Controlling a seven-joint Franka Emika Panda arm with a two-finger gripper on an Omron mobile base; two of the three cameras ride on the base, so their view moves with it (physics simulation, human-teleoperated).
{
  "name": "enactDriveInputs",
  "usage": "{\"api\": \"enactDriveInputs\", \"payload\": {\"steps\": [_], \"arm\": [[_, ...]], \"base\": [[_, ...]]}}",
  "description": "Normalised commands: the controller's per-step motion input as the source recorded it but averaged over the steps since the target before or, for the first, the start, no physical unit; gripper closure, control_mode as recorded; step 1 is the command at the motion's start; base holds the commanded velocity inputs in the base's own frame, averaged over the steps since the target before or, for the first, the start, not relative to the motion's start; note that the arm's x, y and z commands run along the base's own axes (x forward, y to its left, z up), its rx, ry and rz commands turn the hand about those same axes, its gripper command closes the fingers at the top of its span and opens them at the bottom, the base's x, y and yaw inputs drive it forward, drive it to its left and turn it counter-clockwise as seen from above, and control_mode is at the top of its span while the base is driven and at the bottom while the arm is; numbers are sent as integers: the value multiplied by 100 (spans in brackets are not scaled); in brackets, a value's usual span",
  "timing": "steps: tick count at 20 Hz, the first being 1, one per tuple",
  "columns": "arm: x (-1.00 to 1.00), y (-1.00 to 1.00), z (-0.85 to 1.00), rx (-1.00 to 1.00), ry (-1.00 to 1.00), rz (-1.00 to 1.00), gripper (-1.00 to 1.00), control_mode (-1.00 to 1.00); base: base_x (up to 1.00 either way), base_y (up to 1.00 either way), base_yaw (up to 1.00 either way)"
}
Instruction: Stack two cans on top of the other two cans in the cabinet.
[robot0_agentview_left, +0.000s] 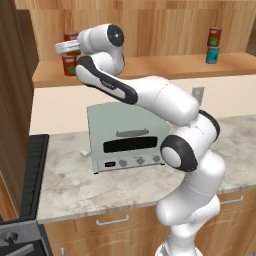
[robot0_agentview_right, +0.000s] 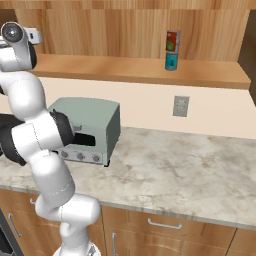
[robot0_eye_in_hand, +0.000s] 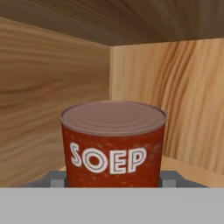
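Red SOEP can sits right at the lens between the grey fingertips, gripper clamped on it, in the cabinet's left corner atop another red can. Far right on the shelf, a red can stands stacked on the teal can
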Motion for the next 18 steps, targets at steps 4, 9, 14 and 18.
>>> {"api": "enactDriveInputs", "payload": {"steps": [4, 9, 14, 18], "arm": [[4, 14, -2, 0, 0, 0, 100, -100], [8, 6, -12, 0, 0, -2, 100, -100], [12, 0, -10, 0, 0, 0, 100, -100], [13, 0, -1, 0, 0, 0, 100, -100]], "base": [[0, 0, 0], [0, 0, 0], [0, 0, 0], [0, 0, 0]]}}
